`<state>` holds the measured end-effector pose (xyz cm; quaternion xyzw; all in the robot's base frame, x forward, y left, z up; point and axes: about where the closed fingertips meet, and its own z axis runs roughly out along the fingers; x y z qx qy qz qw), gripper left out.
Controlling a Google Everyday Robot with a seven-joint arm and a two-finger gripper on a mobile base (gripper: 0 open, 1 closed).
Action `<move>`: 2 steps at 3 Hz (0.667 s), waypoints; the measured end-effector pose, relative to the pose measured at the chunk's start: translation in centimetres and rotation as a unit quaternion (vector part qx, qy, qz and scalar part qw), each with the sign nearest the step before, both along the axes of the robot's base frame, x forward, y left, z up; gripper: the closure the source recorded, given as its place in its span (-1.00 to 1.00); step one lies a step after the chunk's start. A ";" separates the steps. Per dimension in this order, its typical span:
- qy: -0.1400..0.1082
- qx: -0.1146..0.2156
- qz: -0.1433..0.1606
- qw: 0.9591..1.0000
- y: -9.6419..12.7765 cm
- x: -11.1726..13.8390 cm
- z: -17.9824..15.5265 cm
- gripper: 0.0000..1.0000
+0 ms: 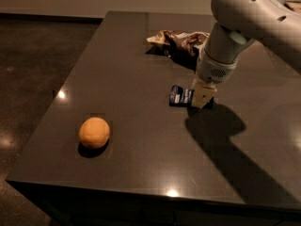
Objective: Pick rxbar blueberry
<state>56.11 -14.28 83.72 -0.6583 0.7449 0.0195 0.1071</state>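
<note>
Gripper (203, 97) hangs low over the dark table (141, 168), right of centre, its pale tan tip down at the surface. It is at the right end of the rxbar blueberry (179, 96) and covers that end, so the two appear to touch. How far the gripper is open, and whether it has hold of the bar, cannot be told from this view. The rxbar blueberry lies flat on the table, a small dark navy wrapper with a white patch showing on its left part. Above the gripper the robot's white arm (244, 13) rises toward the upper right corner and throws a broad shadow (221, 135) across the table toward the near right. Behind the bar, near the table's far edge, lies a crumpled brown-and-cream chip bag (176, 40), apart from the bar. An orange (94, 132) rests near the front left corner, well apart from the bar and the gripper.
</note>
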 end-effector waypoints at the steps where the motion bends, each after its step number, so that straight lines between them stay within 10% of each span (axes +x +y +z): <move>1: 0.000 0.000 0.000 1.000 0.0 0.0 0.1 1.00; 2: -0.010 0.011 -0.004 1.000 0.0 -0.7 3.3 1.00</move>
